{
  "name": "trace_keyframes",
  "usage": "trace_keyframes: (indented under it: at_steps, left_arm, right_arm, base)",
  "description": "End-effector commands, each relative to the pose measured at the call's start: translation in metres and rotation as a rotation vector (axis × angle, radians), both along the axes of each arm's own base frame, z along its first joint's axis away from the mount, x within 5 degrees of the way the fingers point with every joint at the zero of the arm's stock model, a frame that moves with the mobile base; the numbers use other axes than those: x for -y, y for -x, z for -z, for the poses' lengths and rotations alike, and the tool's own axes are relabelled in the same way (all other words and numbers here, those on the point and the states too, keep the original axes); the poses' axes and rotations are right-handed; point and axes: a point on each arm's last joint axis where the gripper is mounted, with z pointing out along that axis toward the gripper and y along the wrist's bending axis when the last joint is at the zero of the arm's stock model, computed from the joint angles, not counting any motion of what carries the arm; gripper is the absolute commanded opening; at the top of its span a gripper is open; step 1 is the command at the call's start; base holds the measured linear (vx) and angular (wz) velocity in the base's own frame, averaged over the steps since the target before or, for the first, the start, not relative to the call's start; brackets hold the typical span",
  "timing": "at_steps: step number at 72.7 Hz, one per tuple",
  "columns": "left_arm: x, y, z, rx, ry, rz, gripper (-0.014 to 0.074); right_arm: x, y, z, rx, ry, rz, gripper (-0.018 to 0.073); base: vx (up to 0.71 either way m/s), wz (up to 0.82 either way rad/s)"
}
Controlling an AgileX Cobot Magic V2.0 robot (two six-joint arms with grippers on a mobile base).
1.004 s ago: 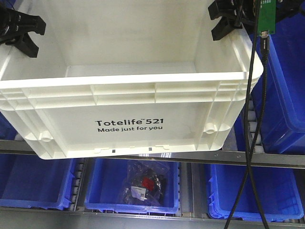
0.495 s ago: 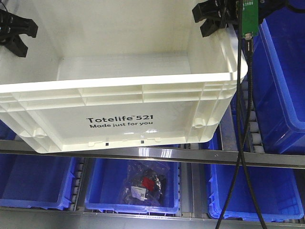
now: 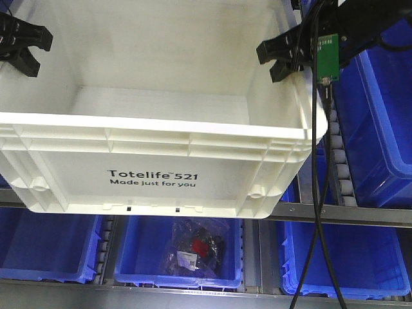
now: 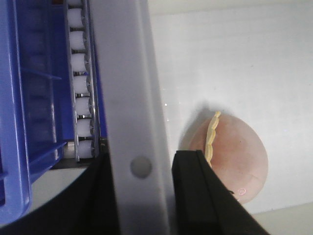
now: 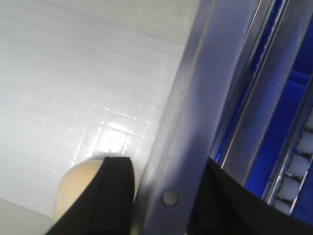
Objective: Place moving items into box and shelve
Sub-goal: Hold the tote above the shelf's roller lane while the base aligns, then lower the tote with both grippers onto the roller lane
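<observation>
the box (image 3: pixel 154 148) is held up in front of the shelf rack, tilted, its near lower edge just above the metal shelf rail (image 3: pixel 347 214), with blue bins (image 3: pixel 380 122) beside and below it. the left gripper (image 3: pixel 22 44) sits on the box's left rim, the right gripper (image 3: pixel 285 59) on the right rim. in the wrist views each pair of fingers (image 4: pixel 195 191) straddles a rim wall, one inside and one outside, closed down on it; both seem to grip the box.

inside the box, a pink rounded item (image 4: pixel 234 156) with a yellowish frilled seam lies on the floor near the left wall, and a pale round item (image 5: pixel 83 188) near the right wall. so loading looks done; the step in hand seems to be shelving.

to do it well: keep both arms moving together so the rims do not twist out of the fingers. level the box before it goes in, since the loose items could roll. clear the rail with the bottom edge, then set it on the rollers (image 4: pixel 78 93) and push straight. watch the dangling cable (image 3: pixel 322 193) near the right corner, it could snag. a blue bin holding a bagged item (image 3: pixel 193 248) is on the lower shelf, not involved.
</observation>
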Motion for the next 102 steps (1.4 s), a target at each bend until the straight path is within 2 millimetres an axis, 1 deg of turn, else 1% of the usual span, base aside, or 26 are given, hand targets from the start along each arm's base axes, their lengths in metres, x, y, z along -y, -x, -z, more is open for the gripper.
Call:
trace_keyframes:
  at_steps: [1, 9, 19, 29, 39, 58, 66, 73, 87, 102]
  left_arm:
    - [0.024, 0.007, -0.037, 0.239, 0.218, 0.092, -0.0003]
    - [0.024, 0.003, -0.033, 0.266, 0.215, 0.096, -0.0003]
    - [0.024, -0.001, -0.017, 0.249, 0.204, 0.1, -0.0003]
    - [0.025, -0.004, -0.006, 0.242, 0.205, 0.092, -0.0003]
    - [0.025, -0.008, -0.004, 0.26, 0.2, 0.089, -0.0003]
    - [0.027, -0.022, 0.004, 0.283, 0.194, 0.092, -0.0003]
    - [0.027, -0.026, 0.004, 0.308, 0.187, 0.101, -0.0003]
    - [0.027, -0.031, 0.005, 0.334, 0.19, 0.096, -0.0003]
    - [0.029, -0.041, 0.015, 0.327, 0.181, 0.102, -0.0003]
    - [0.03, -0.051, 0.019, 0.366, 0.177, 0.101, -0.0003]
  right_arm:
    - [-0.018, 0.013, -0.045, 0.208, -0.225, -0.059, 0.001]
    - [-0.018, 0.012, -0.046, 0.221, -0.223, -0.064, 0.001]
    - [-0.018, 0.012, -0.047, 0.233, -0.224, -0.07, 0.001]
    - [-0.019, 0.01, -0.048, 0.247, -0.229, -0.066, 0.001]
    - [-0.019, 0.009, -0.049, 0.274, -0.238, -0.06, 0.001]
    - [-0.019, 0.004, -0.053, 0.33, -0.255, -0.048, 0.001]
    - [-0.021, 0.001, -0.049, 0.326, -0.253, -0.046, 0.001]
    - [-0.023, -0.005, -0.042, 0.314, -0.245, -0.044, 0.001]
    - [-0.027, -0.015, -0.031, 0.309, -0.224, -0.058, 0.001]
    - [-0.028, -0.019, -0.029, 0.326, -0.222, -0.055, 0.001]
  base:
    - [0.0, 0.0]
    - [0.0, 0.0]
    - [0.0, 0.0]
    - [0.0, 0.0]
    - [0.0, 0.0]
    - [0.0, 0.0]
    - [0.0, 0.0]
    - [0.0, 0.0]
    - [0.0, 0.0]
    - [0.0, 0.0]
